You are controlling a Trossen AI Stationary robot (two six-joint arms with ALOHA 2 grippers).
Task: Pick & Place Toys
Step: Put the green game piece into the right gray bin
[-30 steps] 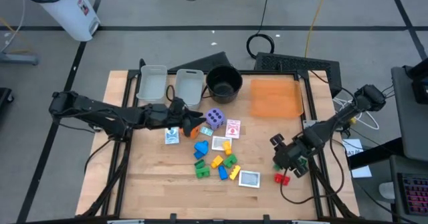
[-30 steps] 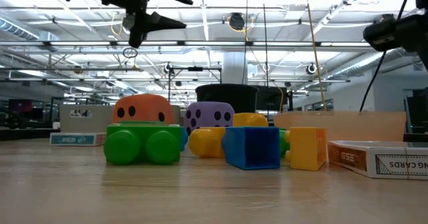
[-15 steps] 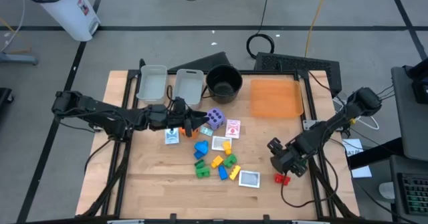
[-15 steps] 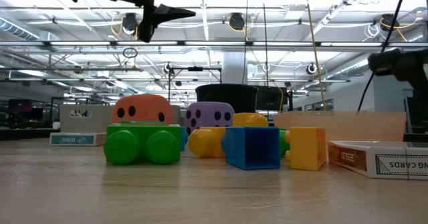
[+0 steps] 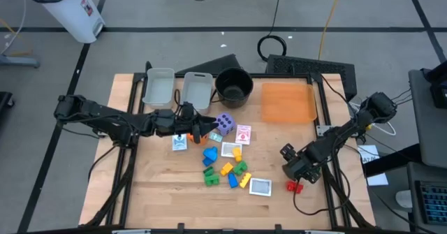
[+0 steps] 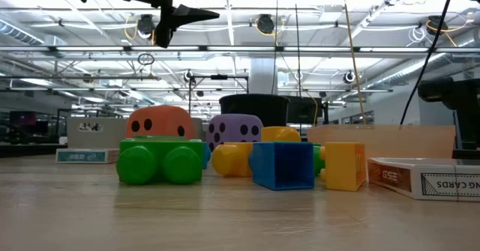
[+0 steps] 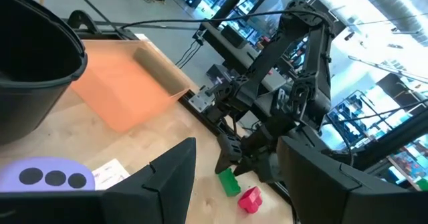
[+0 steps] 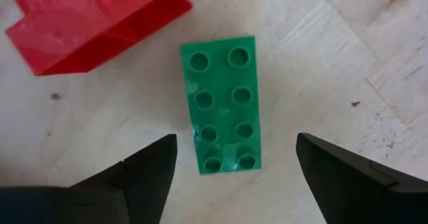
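Right claw [image 8: 231, 167] low above wooden table [image 5: 154, 192].

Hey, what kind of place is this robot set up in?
Probably a large lab or workshop hall: exposed ceiling trusses with hanging lights, a wooden table on a dark frame, and cables on the grey floor.

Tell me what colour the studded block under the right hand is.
Green, clearest in the right wrist view, lying between the open right hand.
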